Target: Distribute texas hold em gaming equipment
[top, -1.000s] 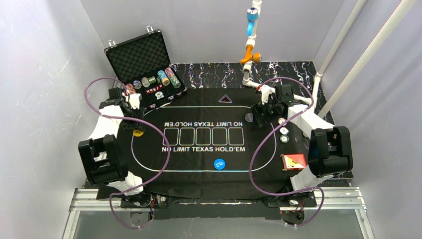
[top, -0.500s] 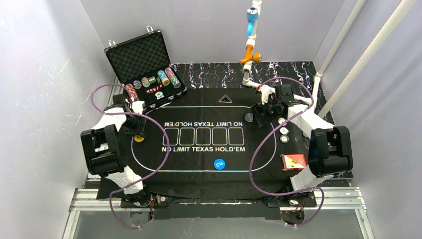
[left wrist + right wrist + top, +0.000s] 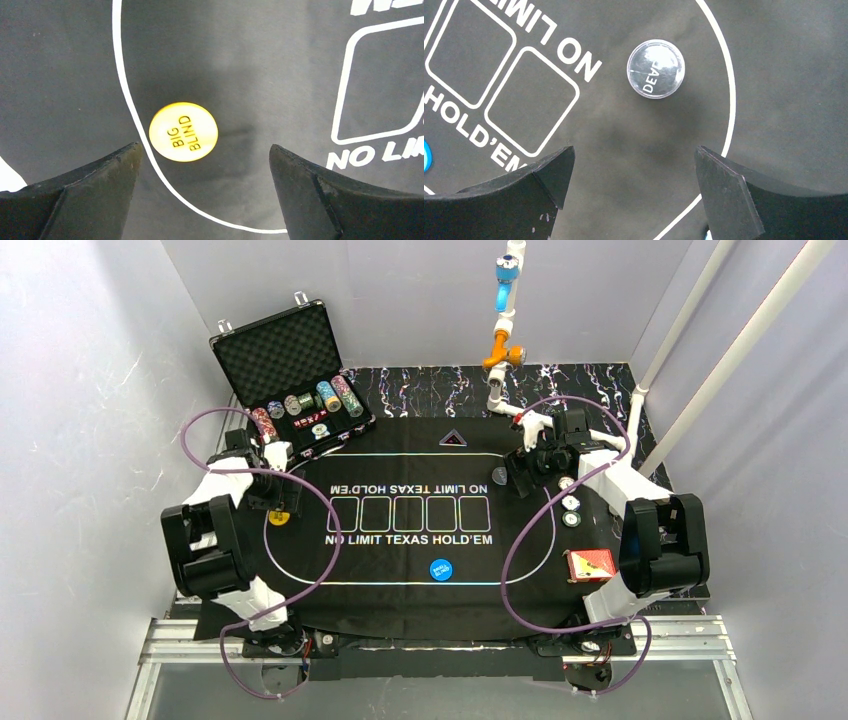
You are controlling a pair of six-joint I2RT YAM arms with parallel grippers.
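Left wrist view is showing BIG BLIND button [image 3: 183, 132] lying placed; both jaws are gaping empty; chips [image 3: 305, 403], upper left, are waiting.

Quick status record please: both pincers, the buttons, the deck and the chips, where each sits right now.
left pincer: open, empty, above the BIG BLIND button
BIG BLIND button: yellow, flat on the mat, touching the white outline at its left curve
right pincer: open, empty, above the dealer button
dealer button: clear, flat on the mat, just inside the outline's right curve
blue button: on the mat, near side, centre
card deck: red-backed, beside the right arm
poker chips: in the open case, far left
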